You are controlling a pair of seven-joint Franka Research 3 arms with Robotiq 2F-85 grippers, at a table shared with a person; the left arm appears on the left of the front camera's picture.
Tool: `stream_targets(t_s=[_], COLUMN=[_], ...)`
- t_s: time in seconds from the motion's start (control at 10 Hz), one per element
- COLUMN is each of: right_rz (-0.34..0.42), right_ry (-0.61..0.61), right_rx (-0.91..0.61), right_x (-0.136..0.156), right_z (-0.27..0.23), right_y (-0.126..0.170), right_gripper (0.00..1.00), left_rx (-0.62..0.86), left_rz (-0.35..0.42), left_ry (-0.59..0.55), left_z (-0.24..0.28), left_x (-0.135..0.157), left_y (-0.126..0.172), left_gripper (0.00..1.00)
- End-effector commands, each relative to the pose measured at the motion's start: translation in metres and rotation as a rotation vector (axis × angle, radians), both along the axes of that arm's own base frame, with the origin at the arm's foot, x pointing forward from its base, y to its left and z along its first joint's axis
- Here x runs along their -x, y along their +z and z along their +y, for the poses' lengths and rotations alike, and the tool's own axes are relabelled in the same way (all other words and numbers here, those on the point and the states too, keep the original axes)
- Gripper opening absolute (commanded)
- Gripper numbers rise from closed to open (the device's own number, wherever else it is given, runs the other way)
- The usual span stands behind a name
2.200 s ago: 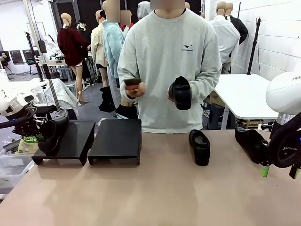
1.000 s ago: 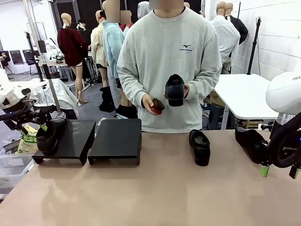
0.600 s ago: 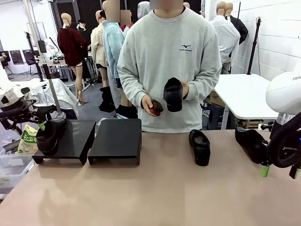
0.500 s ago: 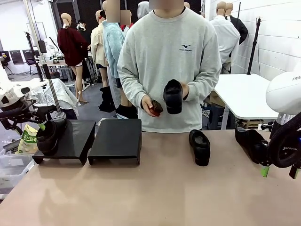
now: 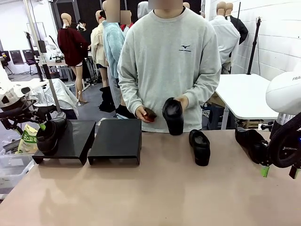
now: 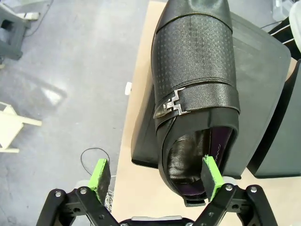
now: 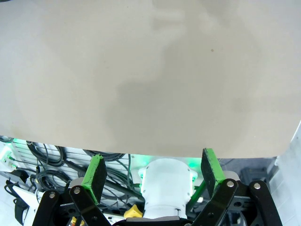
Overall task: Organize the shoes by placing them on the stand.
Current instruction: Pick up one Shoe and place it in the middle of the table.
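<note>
We count four black shoes and two black stands. The first shoe (image 6: 195, 84) lies on the left stand (image 6: 263, 61), along its outer edge, with the heel over the near rim. Its toe is of dotted, slightly shiny leather. A smooth strap with a small metal buckle crosses it, and the lining looks purple. The left gripper (image 6: 155, 176) is released, jaws wide. One green pad (image 6: 211, 176) stands just beside the heel.

The right stand (image 5: 116, 139), a flat board with bent-down sides, is bare. Across the table (image 5: 155, 188), a person's hand (image 5: 182, 100) holds the second shoe (image 5: 173, 115) on end. The other hand (image 5: 141, 113) holds a small dark object (image 5: 150, 113). The third shoe (image 5: 200, 147) lies on the table, and the fourth shoe (image 5: 251, 143) lies just beside the right arm. The right gripper (image 7: 153, 172) is released too, grasping nothing.
</note>
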State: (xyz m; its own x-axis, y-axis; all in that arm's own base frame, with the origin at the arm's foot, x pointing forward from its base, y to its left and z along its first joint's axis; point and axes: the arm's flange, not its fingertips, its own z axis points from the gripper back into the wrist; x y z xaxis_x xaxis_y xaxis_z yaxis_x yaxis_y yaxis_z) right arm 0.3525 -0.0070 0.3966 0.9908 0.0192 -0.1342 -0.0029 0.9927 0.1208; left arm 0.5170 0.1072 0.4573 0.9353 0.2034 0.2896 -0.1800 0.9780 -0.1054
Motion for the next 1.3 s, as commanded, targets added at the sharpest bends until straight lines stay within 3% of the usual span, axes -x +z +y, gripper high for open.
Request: stream_targets(t_s=[0.0,0.2,0.3,0.4,0.6,0.8,1.0,1.2], right_rz=[0.004,0.004,0.004,0.004,0.004,0.004,0.004,0.004], right_ry=[-0.007,-0.007,-0.007,-0.007,-0.007,-0.007,-0.007,-0.007], right_rx=[0.005,0.005,0.005,0.005,0.005,0.005,0.005,0.005], right_x=[0.0,0.0,0.0,0.0,0.0,0.0,0.0,0.0], right_z=[0.002,0.002,0.002,0.002,0.002,0.002,0.002,0.002], right_y=[-0.001,-0.001,-0.001,-0.001,-0.001,-0.001,-0.001,-0.001], right_gripper=[1.0,1.0,1.0,1.0,1.0,1.0,1.0,1.0], left_rx=[0.01,0.0,-0.017,-0.04,0.043,0.115,0.142,0.092], left_rz=[-0.017,0.0,-0.158,-0.221,-0.137,-0.023,0.096,0.108], left_ry=[-0.014,0.0,0.007,0.006,-0.138,-0.378,-0.503,-0.546], left_z=[0.001,0.0,-0.001,-0.005,-0.035,-0.078,-0.121,-0.163], left_x=[-0.001,0.0,0.032,0.06,0.112,0.163,0.169,0.166], left_y=[-0.001,0.0,0.036,0.06,0.072,0.074,0.06,0.048], left_gripper=[1.0,1.0,1.0,1.0,1.0,1.0,1.0,1.0])
